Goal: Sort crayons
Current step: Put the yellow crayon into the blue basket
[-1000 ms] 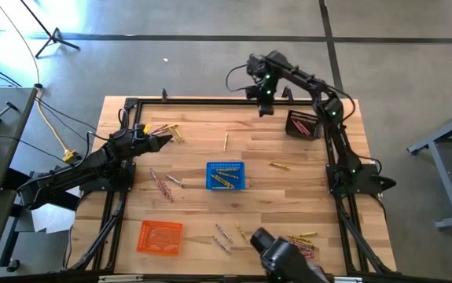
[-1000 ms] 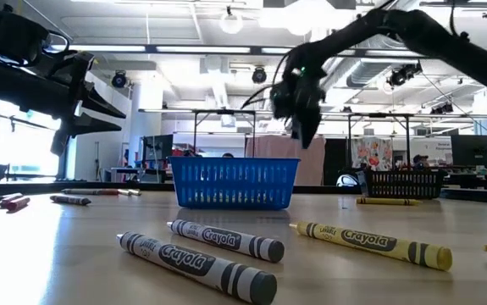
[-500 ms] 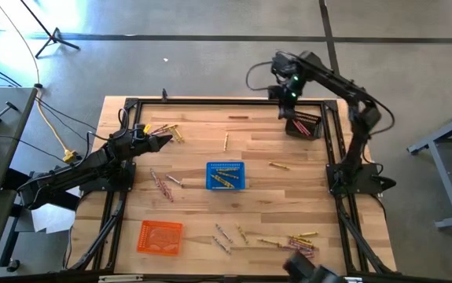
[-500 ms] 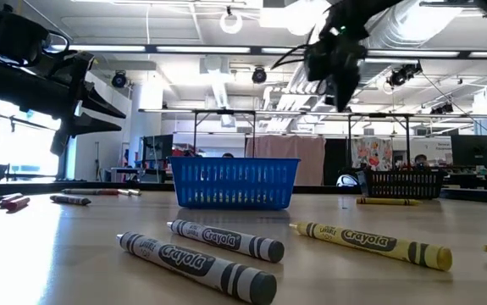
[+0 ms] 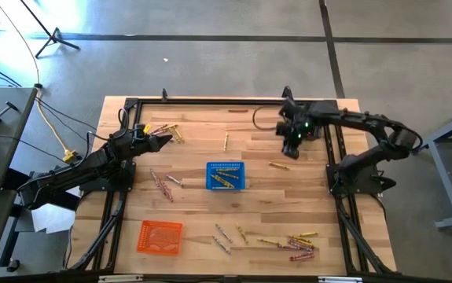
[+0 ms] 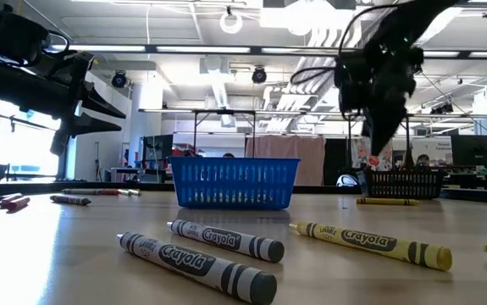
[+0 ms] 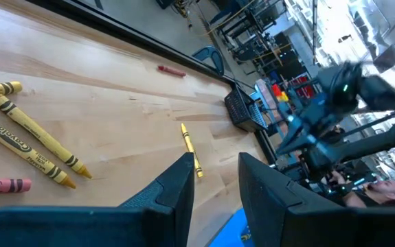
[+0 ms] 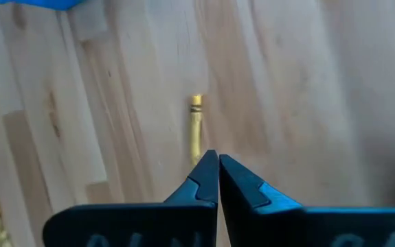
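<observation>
On the wooden table [image 5: 194, 157], the nearest crayons lay along the front edge: a mixed cluster of yellow and red crayons [image 5: 295, 243] at the front right, and two grey-wrapped crayons [image 6: 202, 254] beside a yellow crayon [image 6: 370, 241] close to the low camera. An orange mesh basket [image 5: 160, 237] sat at the front left.

Farther in, at the table's middle, stood the blue mesh basket [image 5: 226, 175], holding several yellow crayons. To its left lay a few reddish crayons [image 5: 161, 185], and to its right a single yellow crayon [image 5: 279, 166] lay alone on the wood.

The right gripper [image 5: 292, 142] hung above the table just behind that lone yellow crayon, clear of the surface, its two fingers pressed together with nothing between them. In the right wrist view the same crayon [image 8: 196, 123] showed just past the closed fingertips.

The left gripper [image 5: 163, 141] waited over the left part of the table, near a small group of yellow crayons [image 5: 167, 130]; its fingers stood slightly apart and empty. From the left wrist view those yellow crayons [image 7: 25, 137] lay side by side with a pink crayon [image 7: 3, 184] close by.

Farther back, another yellow crayon [image 5: 226, 141] rested alone, and a red crayon [image 5: 238, 111] lay near the rear rail. The dark mesh basket [image 5: 314, 126] sat at the rear right, largely hidden under the right arm.
</observation>
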Robot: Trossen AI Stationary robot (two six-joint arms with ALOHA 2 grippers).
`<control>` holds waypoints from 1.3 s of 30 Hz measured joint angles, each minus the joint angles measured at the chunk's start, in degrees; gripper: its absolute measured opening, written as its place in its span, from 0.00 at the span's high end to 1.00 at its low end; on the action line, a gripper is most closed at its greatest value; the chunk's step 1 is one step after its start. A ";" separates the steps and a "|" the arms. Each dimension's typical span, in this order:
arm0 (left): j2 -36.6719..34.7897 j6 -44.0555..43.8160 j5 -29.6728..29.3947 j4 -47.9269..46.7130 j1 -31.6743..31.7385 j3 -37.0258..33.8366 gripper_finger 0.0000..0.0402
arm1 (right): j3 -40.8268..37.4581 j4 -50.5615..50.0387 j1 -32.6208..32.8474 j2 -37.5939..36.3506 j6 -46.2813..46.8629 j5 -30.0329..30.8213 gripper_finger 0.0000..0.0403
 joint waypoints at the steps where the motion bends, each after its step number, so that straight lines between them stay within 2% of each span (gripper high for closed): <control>1: -0.02 0.00 0.00 0.01 0.01 0.00 0.75 | -1.89 2.28 1.07 -0.03 1.64 0.06 1.00; 4: -0.02 0.00 0.00 0.02 0.02 0.00 0.75 | -6.52 6.76 3.74 0.05 4.31 0.18 0.98; 8: 0.00 0.00 0.00 0.00 0.01 0.00 0.75 | -9.44 9.53 6.22 0.12 6.30 1.06 0.89; 14: 0.01 0.00 0.00 0.00 0.01 0.00 0.75 | -10.97 10.95 9.76 0.12 4.32 12.59 0.72; 19: 0.00 0.00 0.00 0.02 -0.01 0.00 0.75 | -11.91 13.67 13.32 0.12 2.18 16.75 0.63; 22: 0.01 0.02 0.00 -0.01 -0.01 0.00 0.75 | -11.91 16.71 15.67 0.12 2.16 21.25 0.61; 26: 0.01 0.01 0.00 0.00 -0.01 -0.01 0.75 | -11.91 20.07 18.04 0.12 1.60 23.88 0.61; 39: 0.01 0.00 0.00 0.02 0.01 0.00 0.75 | -11.91 20.36 22.68 0.12 6.17 23.92 0.61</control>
